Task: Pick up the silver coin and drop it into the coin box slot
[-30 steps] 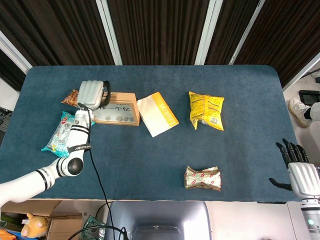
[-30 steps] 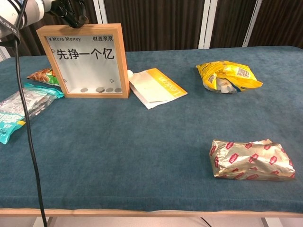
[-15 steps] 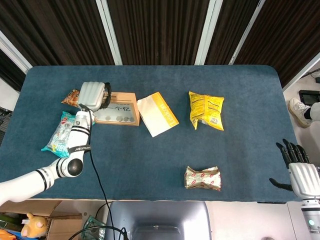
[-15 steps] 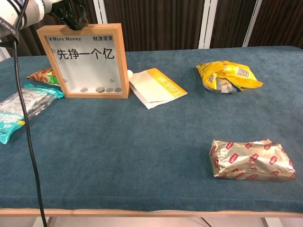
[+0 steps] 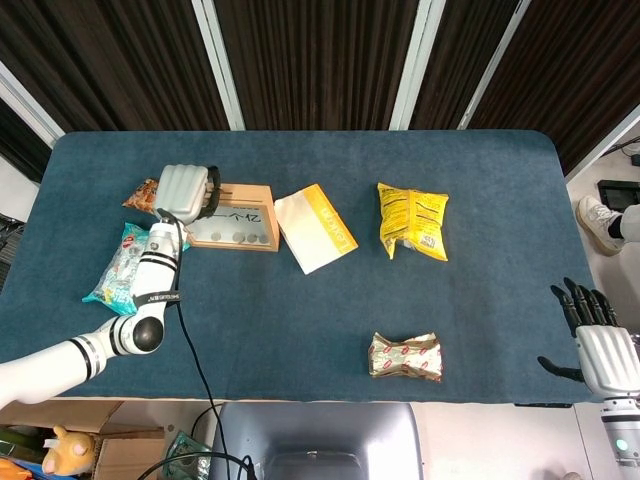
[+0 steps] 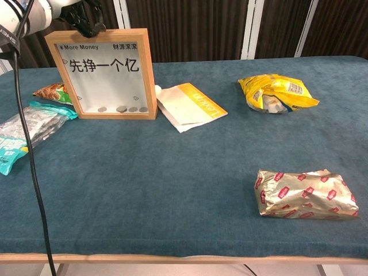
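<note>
The coin box (image 5: 234, 230) (image 6: 103, 73) is a wooden frame with a clear front, standing upright at the left of the table, with several silver coins (image 6: 122, 108) lying at its bottom. My left hand (image 5: 186, 189) (image 6: 80, 12) hovers over the box's top left corner with its dark fingers curled downward. A coin shows between those fingers, and no loose silver coin lies on the cloth. Far off at the table's near right corner, my right hand (image 5: 598, 332) holds nothing, its fingers apart.
A white and yellow packet (image 5: 315, 227) (image 6: 188, 106) lies right of the box. A yellow snack bag (image 5: 412, 221) (image 6: 276, 92) and a foil pack (image 5: 405, 357) (image 6: 303, 193) lie further right. Snack packs (image 5: 122, 266) (image 6: 26, 129) and a black cable (image 6: 31, 172) lie left of the box.
My left hand has stayed nearly still above the box's top edge. The coins inside the box look the same. The right hand has not moved.
</note>
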`<action>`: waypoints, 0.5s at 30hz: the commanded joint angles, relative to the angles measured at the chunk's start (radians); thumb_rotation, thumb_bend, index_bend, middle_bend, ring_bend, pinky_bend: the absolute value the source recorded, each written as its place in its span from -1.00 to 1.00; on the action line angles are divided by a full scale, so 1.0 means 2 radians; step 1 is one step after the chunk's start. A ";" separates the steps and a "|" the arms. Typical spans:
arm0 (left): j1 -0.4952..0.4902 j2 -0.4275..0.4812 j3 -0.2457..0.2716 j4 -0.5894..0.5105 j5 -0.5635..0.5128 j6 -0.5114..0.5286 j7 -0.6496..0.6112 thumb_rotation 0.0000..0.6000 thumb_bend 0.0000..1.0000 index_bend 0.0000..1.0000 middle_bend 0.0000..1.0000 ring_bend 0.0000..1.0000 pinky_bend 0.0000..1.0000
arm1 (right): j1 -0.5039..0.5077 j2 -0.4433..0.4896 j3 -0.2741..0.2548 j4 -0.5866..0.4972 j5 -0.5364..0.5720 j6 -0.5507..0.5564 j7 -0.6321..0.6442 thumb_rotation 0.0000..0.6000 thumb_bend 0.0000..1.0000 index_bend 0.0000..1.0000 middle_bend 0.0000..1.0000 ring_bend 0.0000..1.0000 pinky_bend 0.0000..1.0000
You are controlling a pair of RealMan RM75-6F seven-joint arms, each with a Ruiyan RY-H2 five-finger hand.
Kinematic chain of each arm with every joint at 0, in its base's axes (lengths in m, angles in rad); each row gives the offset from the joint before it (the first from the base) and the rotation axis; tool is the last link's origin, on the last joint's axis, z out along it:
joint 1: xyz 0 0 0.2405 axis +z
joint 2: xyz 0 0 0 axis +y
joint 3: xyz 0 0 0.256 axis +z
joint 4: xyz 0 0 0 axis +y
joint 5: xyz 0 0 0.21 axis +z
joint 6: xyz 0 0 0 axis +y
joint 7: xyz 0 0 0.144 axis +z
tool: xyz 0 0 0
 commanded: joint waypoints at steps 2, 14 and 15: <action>0.001 0.002 0.003 -0.003 0.006 0.003 -0.004 1.00 0.03 -0.19 1.00 1.00 1.00 | 0.000 0.000 0.000 -0.001 0.000 0.001 0.000 1.00 -0.66 -1.00 -1.00 -1.00 -1.00; 0.021 0.017 0.002 -0.039 0.061 0.058 -0.041 1.00 -0.08 -0.55 1.00 1.00 1.00 | -0.001 0.000 -0.001 -0.001 -0.001 0.002 -0.001 1.00 -0.66 -1.00 -1.00 -1.00 -1.00; 0.029 0.024 0.004 -0.053 0.077 0.071 -0.051 1.00 -0.08 -0.55 1.00 1.00 1.00 | -0.001 0.000 -0.001 -0.001 -0.002 0.002 -0.001 1.00 -0.65 -1.00 -1.00 -1.00 -1.00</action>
